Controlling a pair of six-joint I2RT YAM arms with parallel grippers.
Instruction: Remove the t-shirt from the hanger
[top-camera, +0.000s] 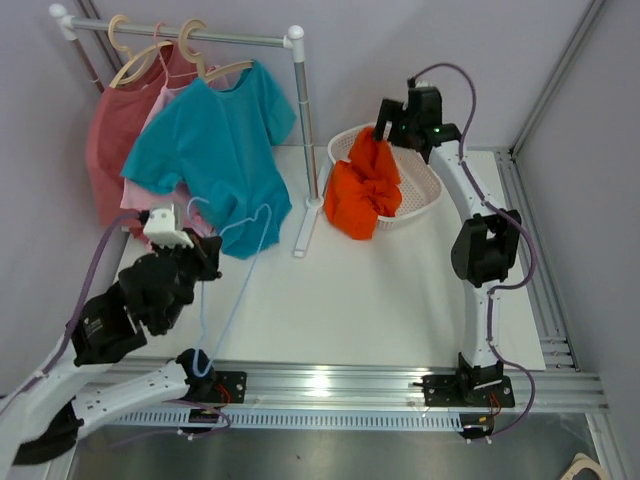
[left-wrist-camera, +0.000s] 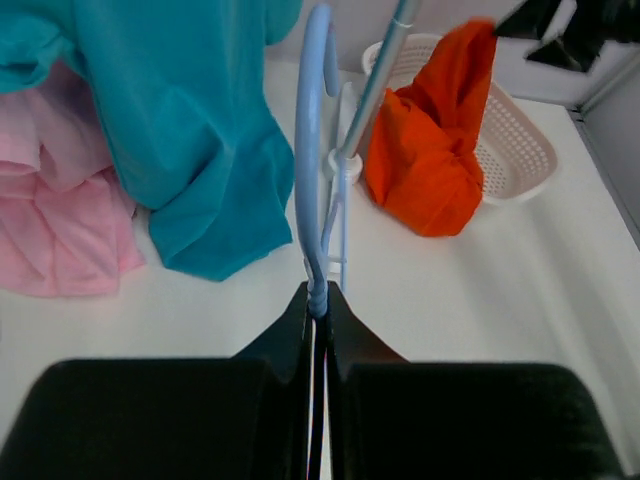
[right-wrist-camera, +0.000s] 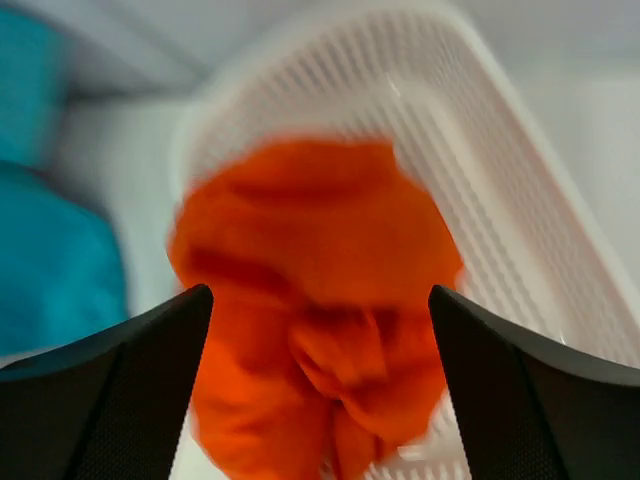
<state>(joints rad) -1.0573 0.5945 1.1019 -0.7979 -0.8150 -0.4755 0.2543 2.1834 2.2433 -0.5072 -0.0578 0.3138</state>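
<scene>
My left gripper (top-camera: 205, 262) is shut on the neck of a bare light-blue hanger (top-camera: 262, 212). In the left wrist view the hanger's hook (left-wrist-camera: 312, 150) rises straight up from my closed fingertips (left-wrist-camera: 319, 292). The orange t-shirt (top-camera: 365, 195) lies bunched in the white basket (top-camera: 425, 195) and spills over its near-left rim onto the table. It also shows in the left wrist view (left-wrist-camera: 430, 170). My right gripper (top-camera: 385, 132) hovers just above the shirt's raised top, jaws wide open. In the right wrist view the shirt (right-wrist-camera: 320, 260) sits blurred below my open gripper (right-wrist-camera: 318, 292), with nothing between the fingers.
A clothes rail (top-camera: 200, 38) stands at the back left, its upright post (top-camera: 303, 150) and foot next to the basket. A teal shirt (top-camera: 225, 140), a pink one (top-camera: 150, 190) and a red one (top-camera: 108, 140) hang on it, the pink one from a thin pink hanger, the others from wooden hangers. Aluminium frame rails run along the right edge.
</scene>
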